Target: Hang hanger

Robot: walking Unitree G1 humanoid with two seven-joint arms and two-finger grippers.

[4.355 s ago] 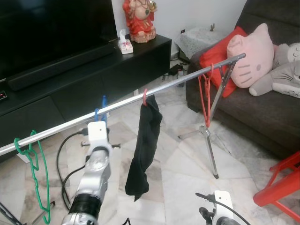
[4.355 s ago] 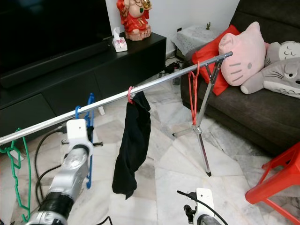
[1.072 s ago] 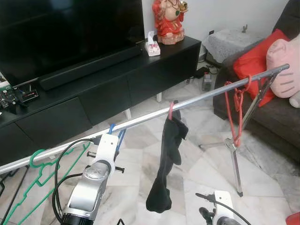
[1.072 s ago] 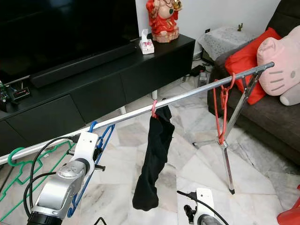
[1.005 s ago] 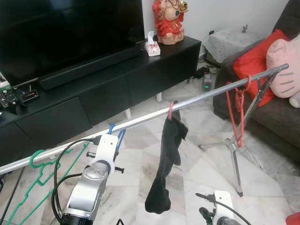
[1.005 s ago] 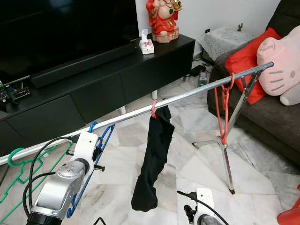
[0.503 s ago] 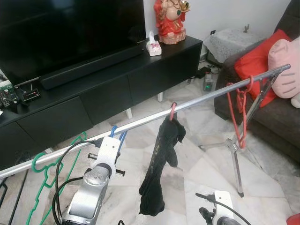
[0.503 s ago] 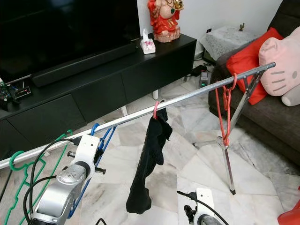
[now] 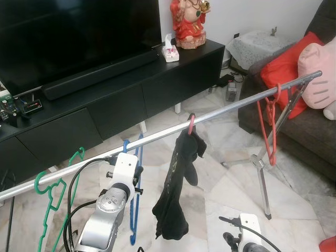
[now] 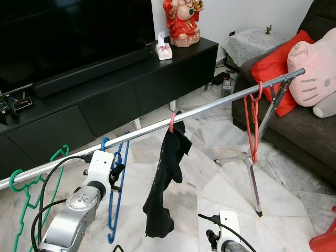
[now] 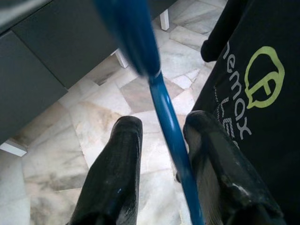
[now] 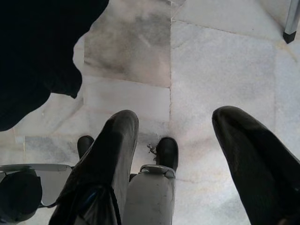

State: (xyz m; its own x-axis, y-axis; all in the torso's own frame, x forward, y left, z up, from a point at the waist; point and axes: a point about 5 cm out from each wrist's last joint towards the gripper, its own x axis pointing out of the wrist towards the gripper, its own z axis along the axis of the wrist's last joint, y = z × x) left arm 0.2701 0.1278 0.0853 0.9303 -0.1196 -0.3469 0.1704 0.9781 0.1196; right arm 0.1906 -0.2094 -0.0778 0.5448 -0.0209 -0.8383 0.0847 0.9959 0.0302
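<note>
Blue hanger (image 10: 116, 184) hooked over the silver rail (image 10: 210, 108), dangling between a green hanger (image 10: 31, 199) and a black garment on a pink hanger (image 10: 163, 178). Left tool (image 11: 161, 154) close around the blue shaft, fingers (image 11: 117, 178) parted, shaft resting near one pad, not clamped. Right tool (image 12: 187, 154) low over the marble floor (image 12: 220, 70), spread wide, empty. Hanging apparently done; next, probably drawing the left tool clear without snagging the hook.
</note>
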